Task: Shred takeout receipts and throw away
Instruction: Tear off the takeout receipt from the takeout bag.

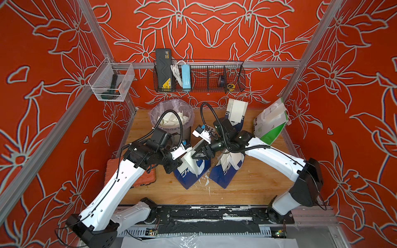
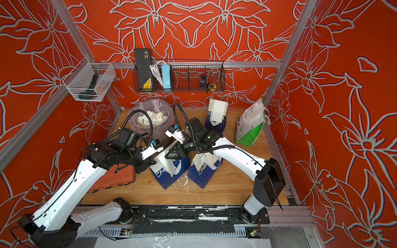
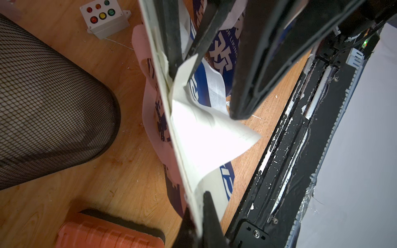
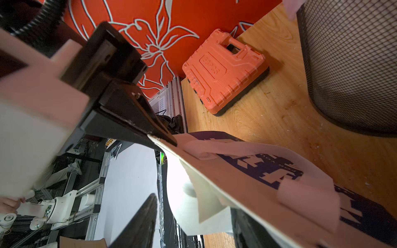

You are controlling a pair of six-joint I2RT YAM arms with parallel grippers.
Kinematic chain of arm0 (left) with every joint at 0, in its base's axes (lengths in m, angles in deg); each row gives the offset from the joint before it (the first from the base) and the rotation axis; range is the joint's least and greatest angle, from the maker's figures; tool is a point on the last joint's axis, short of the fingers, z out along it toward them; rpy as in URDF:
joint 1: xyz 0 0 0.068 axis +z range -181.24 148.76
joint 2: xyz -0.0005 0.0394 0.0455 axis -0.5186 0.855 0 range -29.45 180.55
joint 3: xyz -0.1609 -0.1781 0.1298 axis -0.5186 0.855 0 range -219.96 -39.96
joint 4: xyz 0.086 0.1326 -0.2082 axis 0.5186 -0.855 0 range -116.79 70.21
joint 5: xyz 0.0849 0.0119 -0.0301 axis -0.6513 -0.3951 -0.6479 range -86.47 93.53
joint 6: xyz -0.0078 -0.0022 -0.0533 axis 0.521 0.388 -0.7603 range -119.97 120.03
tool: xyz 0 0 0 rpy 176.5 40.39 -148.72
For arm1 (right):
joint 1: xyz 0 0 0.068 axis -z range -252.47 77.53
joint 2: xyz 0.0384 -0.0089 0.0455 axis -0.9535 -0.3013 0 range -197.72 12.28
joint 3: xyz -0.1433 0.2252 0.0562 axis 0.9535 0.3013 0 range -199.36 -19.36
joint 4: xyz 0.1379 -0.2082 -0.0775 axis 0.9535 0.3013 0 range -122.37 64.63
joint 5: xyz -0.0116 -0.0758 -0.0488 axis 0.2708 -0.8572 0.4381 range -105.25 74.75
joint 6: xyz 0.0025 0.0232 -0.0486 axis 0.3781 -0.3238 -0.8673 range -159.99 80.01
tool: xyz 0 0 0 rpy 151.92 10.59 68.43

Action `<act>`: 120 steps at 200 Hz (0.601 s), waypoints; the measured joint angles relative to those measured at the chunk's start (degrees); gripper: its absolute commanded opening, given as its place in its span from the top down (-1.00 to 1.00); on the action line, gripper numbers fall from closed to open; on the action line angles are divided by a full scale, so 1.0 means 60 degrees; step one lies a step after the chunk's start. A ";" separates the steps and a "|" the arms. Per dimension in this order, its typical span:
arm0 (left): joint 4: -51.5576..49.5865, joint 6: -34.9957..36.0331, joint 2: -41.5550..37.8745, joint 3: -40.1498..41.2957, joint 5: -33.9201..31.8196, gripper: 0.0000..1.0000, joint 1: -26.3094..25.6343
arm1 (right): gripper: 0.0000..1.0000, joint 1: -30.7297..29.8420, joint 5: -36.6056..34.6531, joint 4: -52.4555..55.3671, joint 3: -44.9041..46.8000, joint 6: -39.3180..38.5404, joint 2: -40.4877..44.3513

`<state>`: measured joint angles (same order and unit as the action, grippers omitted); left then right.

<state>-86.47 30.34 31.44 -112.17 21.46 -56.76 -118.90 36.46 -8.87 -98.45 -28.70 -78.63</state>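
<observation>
Two blue-and-white bags stand at the table's front middle. My left gripper (image 1: 170, 166) (image 3: 196, 206) is shut on the rim of the left bag (image 1: 189, 174) (image 2: 164, 176). A white takeout receipt (image 1: 190, 160) (image 3: 206, 133) (image 4: 193, 206) curls out of that bag's mouth. My right gripper (image 1: 197, 153) (image 2: 171, 153) (image 4: 193, 207) reaches into the mouth, jaws open, with the receipt's corner between its fingers (image 3: 242, 96). Another receipt (image 1: 236, 110) sticks up from a third blue bag (image 1: 234, 125) at the back. White paper (image 1: 227, 160) shows in the second front bag (image 1: 226, 171).
A mesh bin (image 1: 171, 120) (image 3: 53, 96) with a plastic liner, holding white paper pieces, stands behind the left arm. An orange tool case (image 1: 148, 179) (image 4: 223, 70) lies at the left. A green-and-white bag (image 1: 271, 120) leans at the back right. A button box (image 3: 105, 19) sits beside the bin.
</observation>
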 measured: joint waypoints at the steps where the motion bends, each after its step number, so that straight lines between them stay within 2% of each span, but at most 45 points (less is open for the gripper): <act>1: 0.0000 -0.0004 0.0000 0.0000 0.0000 1.00 0.0000 | -0.10 0.0000 0.0004 -0.0011 0.0000 0.0000 0.0000; 120: 0.0131 0.0029 0.0055 0.0000 0.0004 1.00 0.0000 | 0.41 -0.0007 0.0525 -0.1060 0.0073 0.0528 -0.0390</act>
<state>-85.68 30.51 31.76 -112.17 21.48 -56.76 -118.95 39.60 -15.23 -98.01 -25.53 -80.97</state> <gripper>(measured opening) 0.050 0.321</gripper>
